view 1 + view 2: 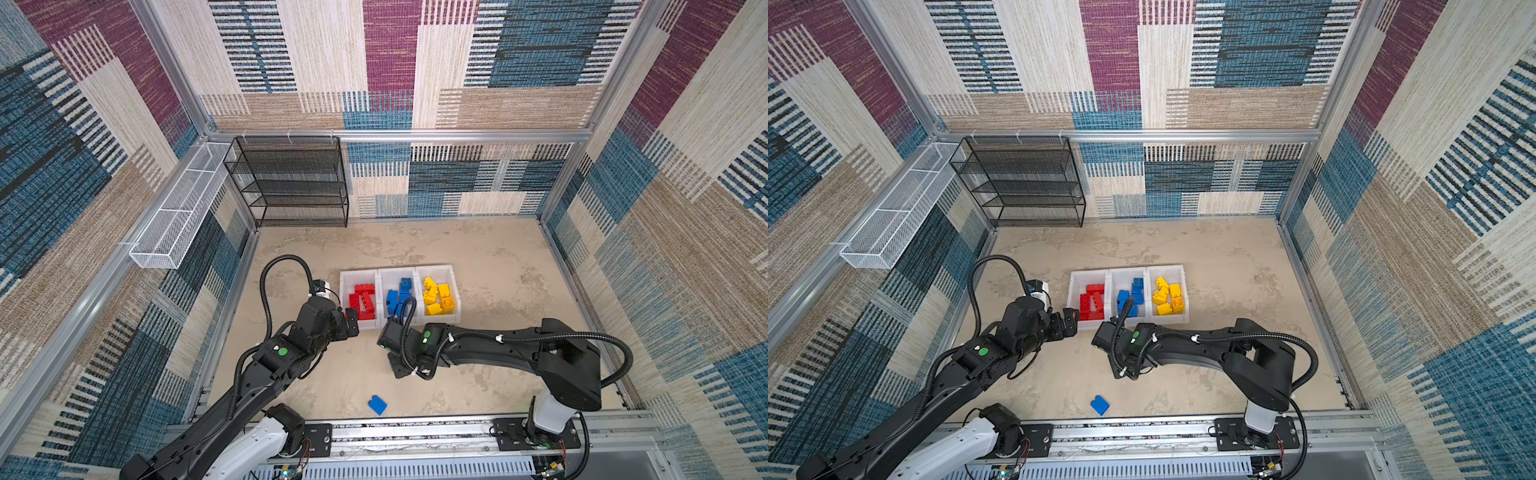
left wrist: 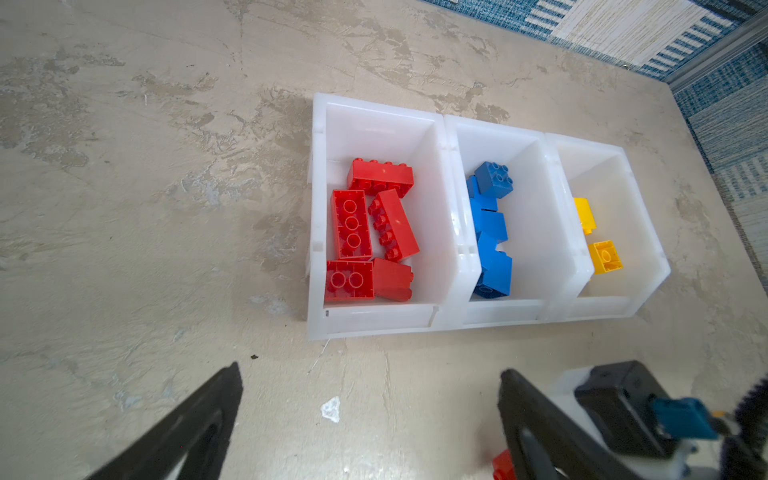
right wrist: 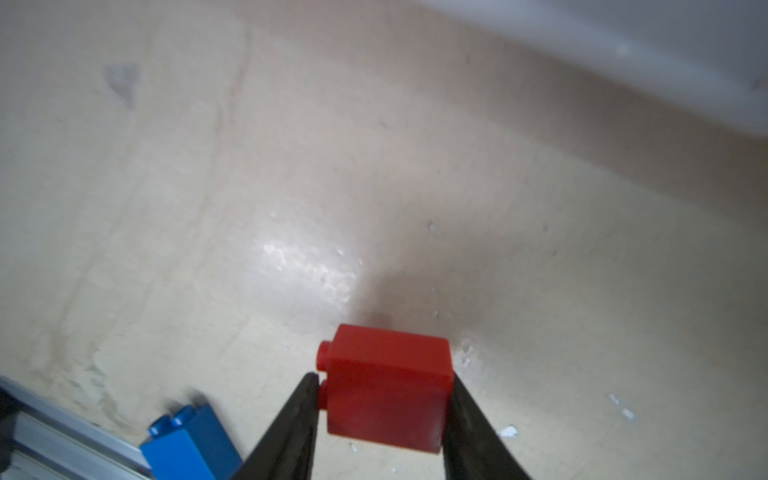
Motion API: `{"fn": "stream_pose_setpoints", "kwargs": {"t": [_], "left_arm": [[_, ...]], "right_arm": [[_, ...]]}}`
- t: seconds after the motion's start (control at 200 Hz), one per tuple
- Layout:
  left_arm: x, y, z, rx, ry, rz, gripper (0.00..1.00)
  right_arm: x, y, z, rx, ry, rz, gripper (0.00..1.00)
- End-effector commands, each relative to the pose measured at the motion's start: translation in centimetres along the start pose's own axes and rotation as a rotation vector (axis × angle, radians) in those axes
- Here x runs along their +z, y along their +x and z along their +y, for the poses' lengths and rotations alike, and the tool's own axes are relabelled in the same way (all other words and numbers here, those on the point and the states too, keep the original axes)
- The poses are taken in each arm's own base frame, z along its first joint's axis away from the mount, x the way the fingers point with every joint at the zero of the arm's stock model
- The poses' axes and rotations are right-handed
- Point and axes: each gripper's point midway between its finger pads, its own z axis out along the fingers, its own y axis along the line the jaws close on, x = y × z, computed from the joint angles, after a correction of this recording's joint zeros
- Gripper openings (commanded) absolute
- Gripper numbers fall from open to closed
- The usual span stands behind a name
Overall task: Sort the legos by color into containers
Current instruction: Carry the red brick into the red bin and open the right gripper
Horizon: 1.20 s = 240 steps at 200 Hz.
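I pinch a red brick (image 3: 386, 390) in the right gripper (image 3: 383, 376) beside the containers (image 2: 374, 321) for binning; the left gripper (image 2: 370, 370) idles, spread.

Black mesh rack (image 1: 291, 183) beside white wire basket (image 1: 176, 222)

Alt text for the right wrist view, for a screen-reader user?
The right gripper clamps a red lego brick between its black fingers, over the beige tabletop. A blue lego brick lies loose beside an aluminum rail.
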Motion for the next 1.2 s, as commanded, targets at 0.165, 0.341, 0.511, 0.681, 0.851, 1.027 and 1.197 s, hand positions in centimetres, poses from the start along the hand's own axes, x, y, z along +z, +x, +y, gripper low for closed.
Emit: {"fn": "stream_pose_setpoints", "kwargs": {"t": [0.165,0.341,0.511,0.681,0.851,1.027,1.197], "left_arm": [[-0.6,1.0,0.8,-0.039,-0.008,0.018,0.99],[-1.2,1.9,1.4,-0.072,-0.006,0.027,0.99],[-1.7,2.6,1.8,-0.096,0.000,0.034,0.99],[-1.8,3.2,2.1,-0.104,-0.003,0.048,0.99],[-1.7,3.2,1.9,-0.104,0.002,0.051,0.98],[-1.2,4.0,1.2,-0.089,0.032,0.098,0.98],[-0.3,6.1,0.0,-0.065,0.088,0.209,0.95]], "right_arm": [[-2.5,-12.6,0.6,-0.114,-0.029,-0.235,0.46],[-1.2,-16.9,2.0,-0.141,-0.082,-0.271,0.47],[0.5,-17.8,2.8,-0.144,-0.110,-0.257,0.55],[0.3,-18.1,2.7,-0.139,-0.109,-0.264,0.66],[-0.8,-18.0,1.5,-0.117,-0.093,-0.279,0.69],[-2.4,-17.2,-0.5,-0.060,-0.090,-0.301,0.69],[-4.5,-16.4,-3.1,0.007,-0.079,-0.339,0.70]]}}
